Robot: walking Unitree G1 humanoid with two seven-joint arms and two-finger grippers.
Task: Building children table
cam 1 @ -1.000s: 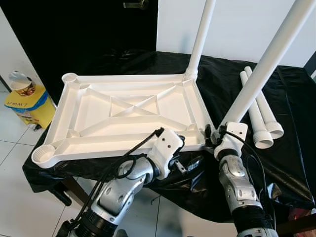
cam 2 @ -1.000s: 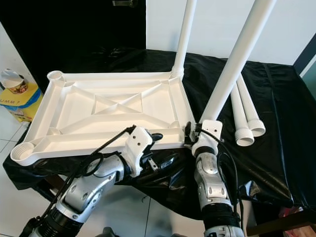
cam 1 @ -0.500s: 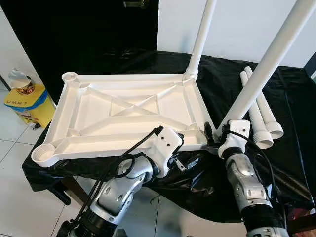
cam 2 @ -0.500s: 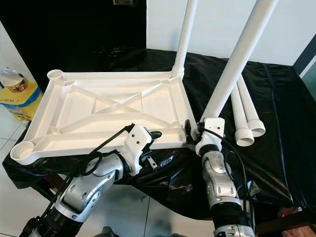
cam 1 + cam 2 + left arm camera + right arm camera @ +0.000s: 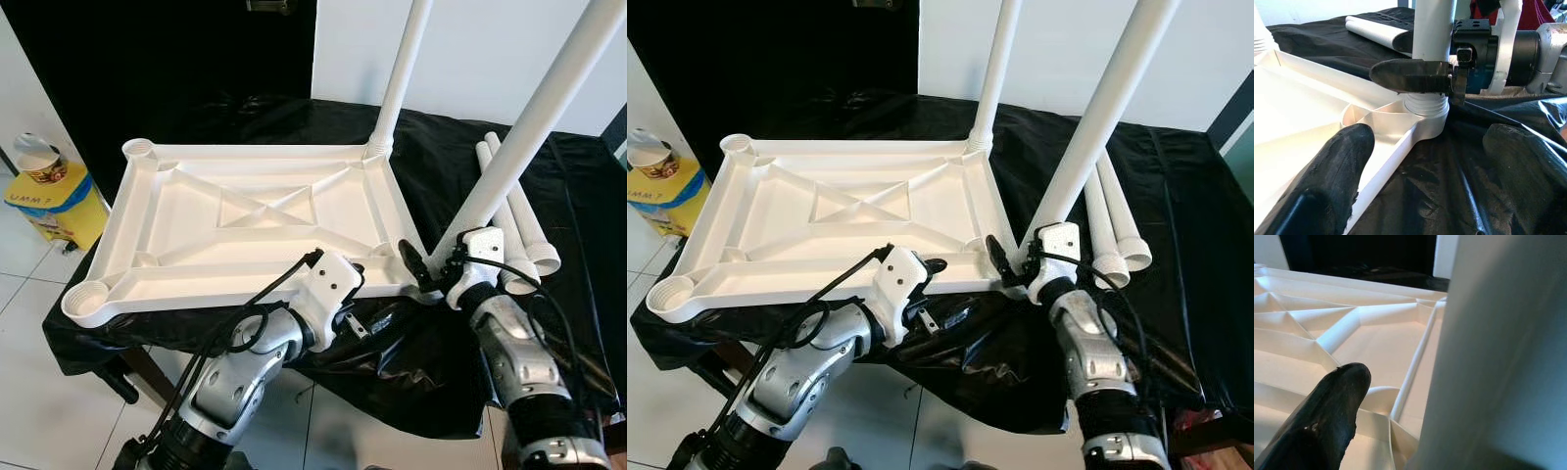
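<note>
While an upturned white tabletop [image 5: 250,227] lies ribs-up on a desk [image 5: 578,196] draped in black sheeting, the right gripper [image 5: 429,269] stands open around the base of a white leg [image 5: 529,127] standing in the corner socket nearest it, apparently to twist or steady it in its seat. A second leg [image 5: 402,73] already rises from the far corner beyond that gripper, and two spare legs [image 5: 524,230] lie on the sheeting just to its outer side, within reach for the sockets still open across the tabletop. The left gripper [image 5: 377,318] waits low at the near edge, just beside the same corner, perhaps to brace the tabletop.

From the right eye, the same arrangement reads clearly: a yellow box [image 5: 656,191] with a paper cup on it sits on the tiled floor, well away from both grippers.

At the left wrist, two black fingers [image 5: 1337,171] stand spread wide, holding nothing, the tabletop's rim between them; straight ahead one finger of the right gripper lies across the leg just above its threaded end.

At the right wrist, the leg [image 5: 1498,352] looms pale and close beside one black finger [image 5: 1322,421], the ribbed underside stretching beyond.
</note>
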